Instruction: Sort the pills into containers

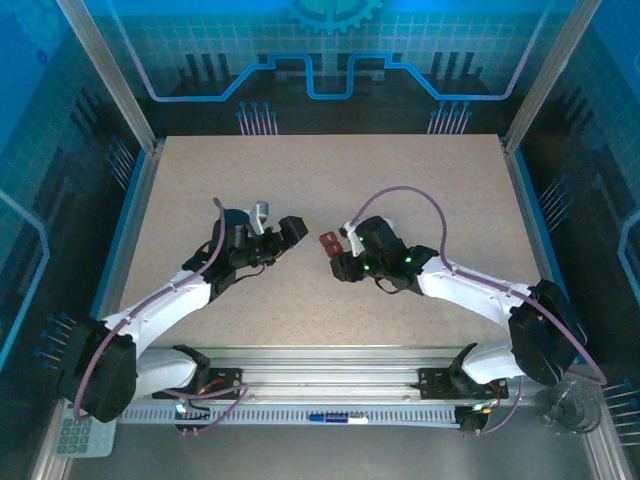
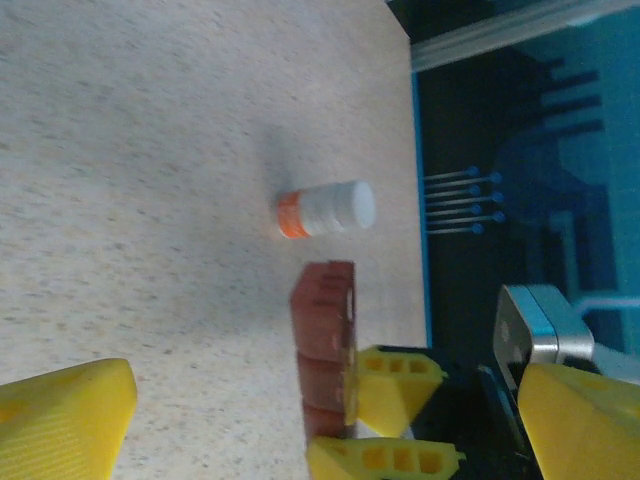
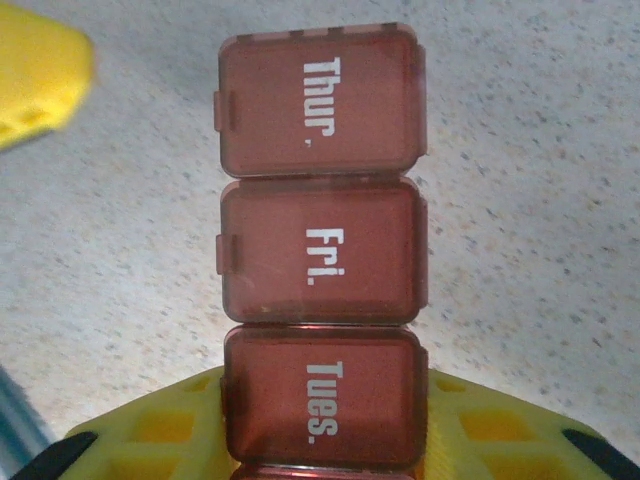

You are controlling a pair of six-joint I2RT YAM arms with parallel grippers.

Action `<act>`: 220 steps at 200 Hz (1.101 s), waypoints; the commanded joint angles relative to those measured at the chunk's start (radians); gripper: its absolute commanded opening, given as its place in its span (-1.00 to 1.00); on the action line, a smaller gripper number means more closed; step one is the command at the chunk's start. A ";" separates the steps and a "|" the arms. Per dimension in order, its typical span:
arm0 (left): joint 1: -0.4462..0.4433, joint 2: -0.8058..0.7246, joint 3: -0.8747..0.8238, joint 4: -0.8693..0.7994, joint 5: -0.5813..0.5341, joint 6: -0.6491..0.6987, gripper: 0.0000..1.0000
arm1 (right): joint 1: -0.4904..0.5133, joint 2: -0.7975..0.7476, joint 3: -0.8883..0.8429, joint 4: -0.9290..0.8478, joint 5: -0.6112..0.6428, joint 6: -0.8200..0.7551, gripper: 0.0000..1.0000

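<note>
Fingers (image 3: 150, 430) of the right gripper (image 1: 338, 248) pinched shut on 1 end of the containers (image 3: 262, 250), at the Tues. lid (image 3: 322, 400) and below. Leaves the Thur. lid (image 3: 318, 100) and the Fri. lid (image 3: 322, 262) clear of the yellow pads and pointing toward the left gripper (image 1: 291, 231). Probably held that way as a brace for prying at a lid tab with the other arm. Held up in the air, clear of the table (image 1: 300, 170). All 3 readable lids down flat; edge of a 4th at the bottom of the right wrist view, between the pads.

Left fingers (image 2: 60, 415) spread wide, gripping nothing; strip and right pads in the gap ahead, as seen from the left wrist. Poised, by the look of it, to close in on the free end.

Beyond the strip and apart from it: a small white bottle (image 2: 325, 210) with an orange band, standing upright on the table. Likely the pill source. Not in the path between the 2 grippers. In the way instead: the shut lids themselves, barring every compartment until opened.
</note>
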 commanded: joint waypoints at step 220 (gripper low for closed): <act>-0.110 0.106 0.057 0.219 0.003 -0.111 0.98 | -0.009 0.027 0.022 0.071 -0.097 0.055 -0.41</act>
